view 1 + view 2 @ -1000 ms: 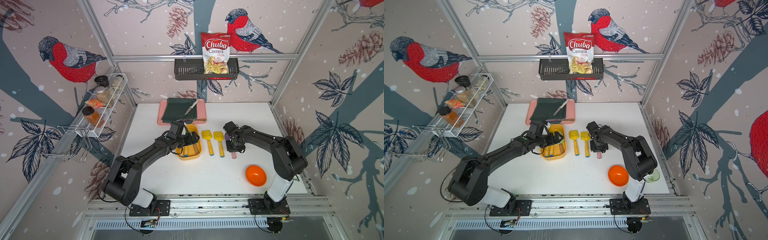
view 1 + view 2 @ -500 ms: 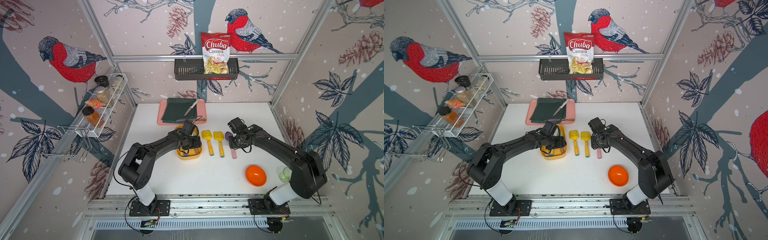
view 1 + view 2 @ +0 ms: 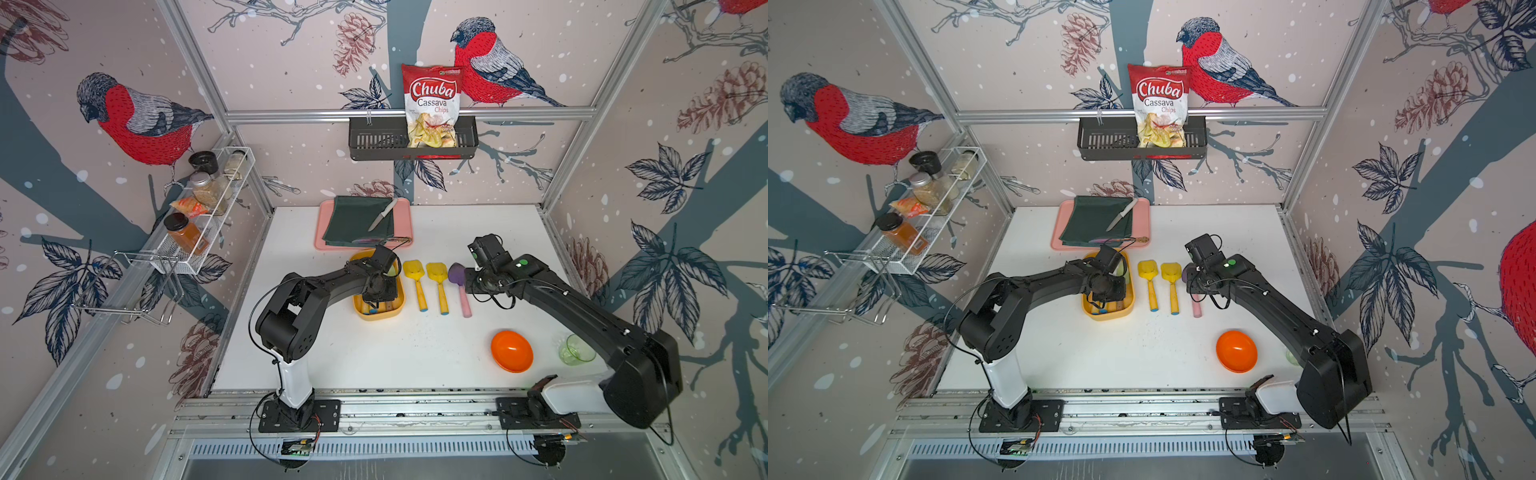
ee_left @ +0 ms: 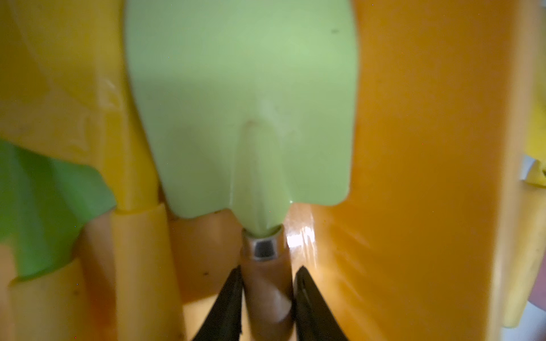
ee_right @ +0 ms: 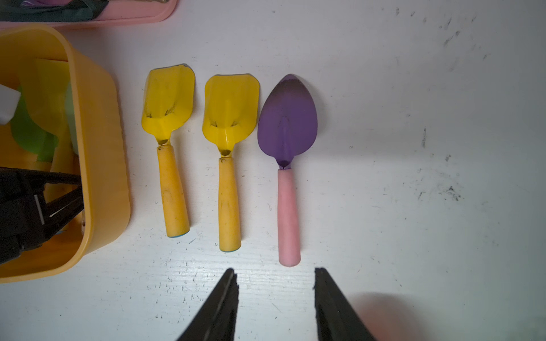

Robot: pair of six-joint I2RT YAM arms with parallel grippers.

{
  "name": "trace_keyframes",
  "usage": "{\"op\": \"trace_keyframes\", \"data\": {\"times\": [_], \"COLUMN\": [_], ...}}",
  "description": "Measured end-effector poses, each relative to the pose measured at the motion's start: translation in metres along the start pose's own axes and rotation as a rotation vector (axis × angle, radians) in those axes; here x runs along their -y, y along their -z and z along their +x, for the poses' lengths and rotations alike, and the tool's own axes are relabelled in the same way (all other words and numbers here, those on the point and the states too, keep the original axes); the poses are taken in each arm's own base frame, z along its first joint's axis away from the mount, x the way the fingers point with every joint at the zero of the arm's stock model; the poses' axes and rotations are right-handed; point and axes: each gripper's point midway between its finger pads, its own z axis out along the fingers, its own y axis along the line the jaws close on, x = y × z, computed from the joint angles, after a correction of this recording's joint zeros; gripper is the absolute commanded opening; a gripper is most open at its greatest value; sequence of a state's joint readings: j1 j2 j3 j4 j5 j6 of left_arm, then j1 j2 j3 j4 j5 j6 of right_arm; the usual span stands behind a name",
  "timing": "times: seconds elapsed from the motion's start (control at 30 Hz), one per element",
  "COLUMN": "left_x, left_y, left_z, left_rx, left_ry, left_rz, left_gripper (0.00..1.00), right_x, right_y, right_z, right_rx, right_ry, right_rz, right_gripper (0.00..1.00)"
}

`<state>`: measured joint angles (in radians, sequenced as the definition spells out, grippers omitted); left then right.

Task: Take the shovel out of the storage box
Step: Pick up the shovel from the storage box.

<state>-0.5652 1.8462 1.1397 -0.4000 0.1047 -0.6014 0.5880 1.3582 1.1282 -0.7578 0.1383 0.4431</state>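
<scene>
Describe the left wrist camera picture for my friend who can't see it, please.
The left hand is closed on the brown handle of a pale green shovel lying inside the yellow-orange storage box. A yellow shovel and a brighter green blade lie beside it in the box.

An orange bowl (image 3: 511, 351) sits near a green cup (image 3: 577, 351); a knife (image 3: 382, 215) lies on dark cloth (image 3: 353, 220).

Two yellow shovels (image 5: 167, 118), one purple shovel (image 5: 288, 124); one bowl (image 3: 512, 351)
</scene>
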Motion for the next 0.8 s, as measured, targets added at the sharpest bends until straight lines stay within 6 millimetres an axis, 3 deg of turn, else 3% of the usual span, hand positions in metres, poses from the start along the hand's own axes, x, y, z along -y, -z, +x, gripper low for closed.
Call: {"op": "trace_keyframes", "data": {"times": [0.13, 0.33, 0.6, 0.8], "left_x": [0.002, 0.006, 0.026, 0.029], "left_y": [0.0, 0.008, 0.047, 0.08], "left_z": [-0.002, -0.002, -0.016, -0.028], "left_rx": [0.007, 0.013, 0.093, 0.164], "left_ry": [-0.001, -0.01, -0.017, 0.018], "left_rz": [0.006, 0.031, 0.15, 0.267], "left_gripper": [0.0, 0.0, 0.0, 0.0], "right_x": [-0.007, -0.032, -0.065, -0.086], "right_y": [0.008, 0.022, 0.045, 0.063], "right_z": [-0.005, -0.016, -0.027, -0.034], "right_rx": [0.028, 0.076, 0.15, 0.211], "right_ry": [-0.012, -0.023, 0.004, 0.038], "right_rz": [-0.059, -0.226, -0.445, -0.633], "right_gripper": [0.54, 0.58, 0.62, 0.63]}}
